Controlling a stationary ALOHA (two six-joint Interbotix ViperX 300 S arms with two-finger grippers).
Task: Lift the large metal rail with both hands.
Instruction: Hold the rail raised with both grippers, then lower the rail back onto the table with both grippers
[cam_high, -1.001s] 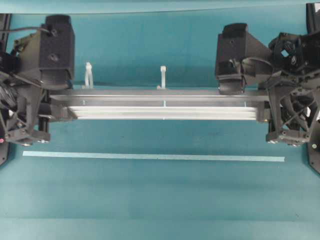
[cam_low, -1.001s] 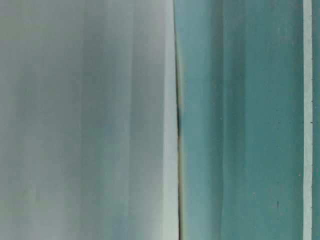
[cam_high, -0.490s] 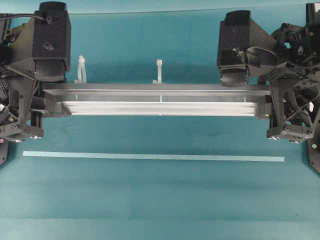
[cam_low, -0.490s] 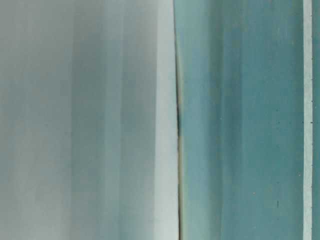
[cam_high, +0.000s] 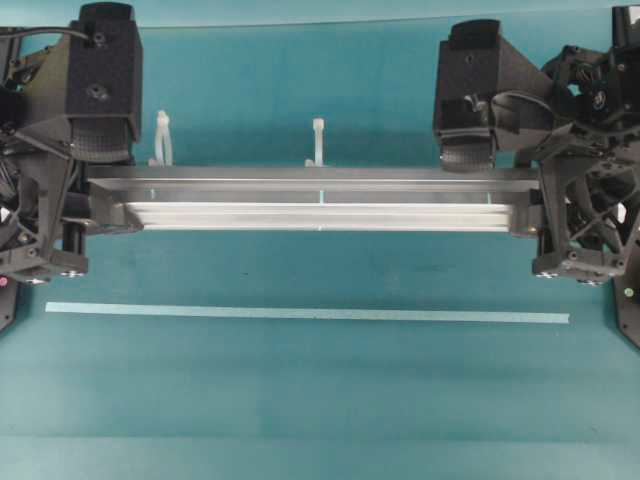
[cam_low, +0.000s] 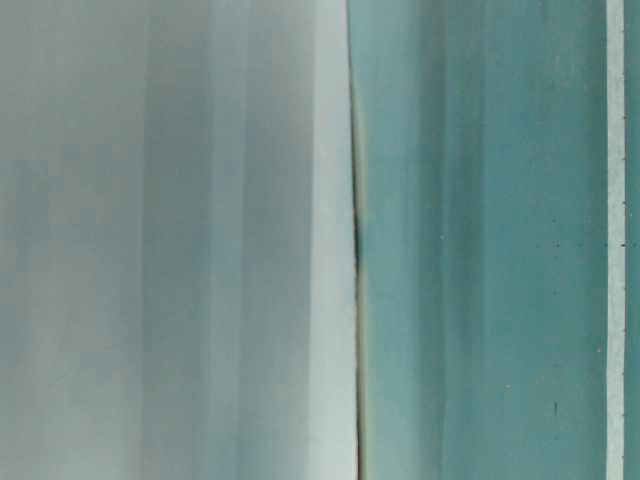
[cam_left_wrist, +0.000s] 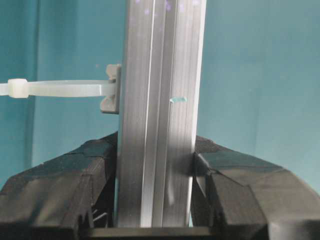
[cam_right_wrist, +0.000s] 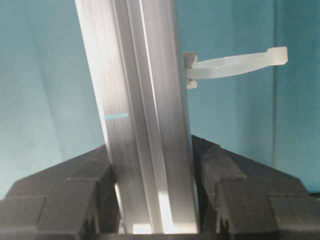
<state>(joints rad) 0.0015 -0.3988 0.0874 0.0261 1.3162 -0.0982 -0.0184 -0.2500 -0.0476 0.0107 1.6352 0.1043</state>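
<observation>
We see the teal bench (cam_high: 320, 390) spread under everything, and across it the large metal rail (cam_high: 320, 205) runs level from side to side, its ends caught in our two grippers. Compared with a second ago the rail sits higher in the overhead view and both its ends have come up together, while over the last half second almost nothing shifts; we judge the rail to be off the bench and the lift close to done, with only a steady hold left. The pale flat strip (cam_high: 307, 314) lies nearer us on the bench, well apart from the rail and untouched. The left gripper (cam_left_wrist: 155, 200) comes down on the rail's left end, jaws partly closed and pressed against both sides of the grooved aluminium. The right gripper (cam_right_wrist: 155, 200) mirrors it at the right end, jaws likewise clamped on the rail's flanks. Both wrists point steeply downward. The white zip ties (cam_high: 318, 142) stick out from the rail's far side, clear of both grips.
</observation>
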